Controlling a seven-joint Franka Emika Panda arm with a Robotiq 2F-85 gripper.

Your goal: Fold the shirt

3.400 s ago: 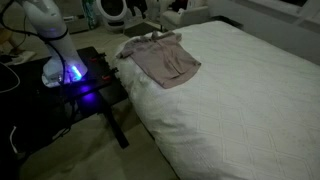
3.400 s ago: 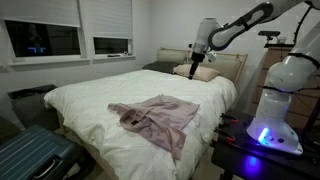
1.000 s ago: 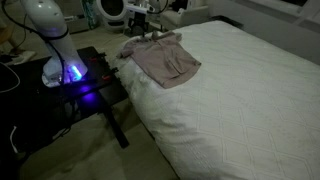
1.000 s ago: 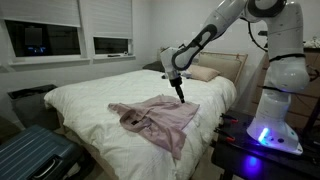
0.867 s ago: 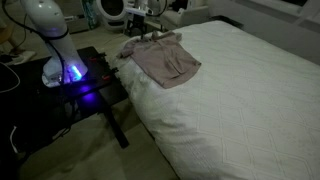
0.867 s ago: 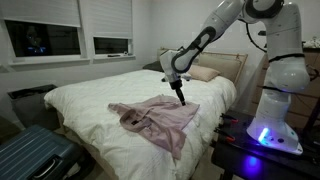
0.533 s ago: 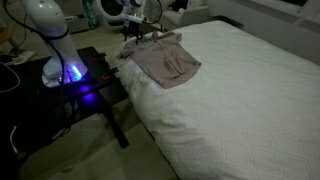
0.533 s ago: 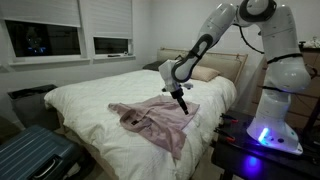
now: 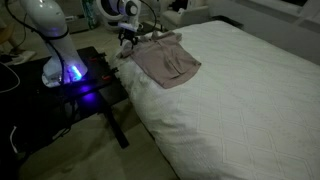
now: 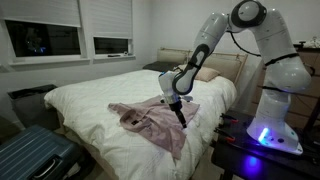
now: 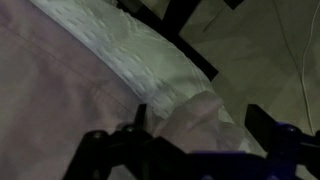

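The shirt (image 9: 165, 58) lies spread and rumpled on the white bed cover (image 9: 240, 100), near the bed's edge by the robot; it is dusty pink with short sleeves (image 10: 155, 122). My gripper (image 9: 128, 38) is down at the shirt's edge closest to the robot base (image 10: 180, 115). In the wrist view the gripper (image 11: 200, 120) stands open, its dark fingers (image 11: 262, 120) on either side of a bunched corner of the shirt (image 11: 195, 108) at the mattress edge. Whether the fingers touch the fabric I cannot tell.
A black stand (image 9: 95, 85) carries the robot base (image 9: 55, 45) with its blue light beside the bed. Bare floor (image 11: 260, 50) lies below the mattress edge. Pillows (image 10: 205, 73) lie at the headboard, and a blue suitcase (image 10: 35, 155) stands at the bed's foot.
The arm has come down from higher up to the shirt's edge by the robot base. The jaws stayed open and the shirt has not moved.
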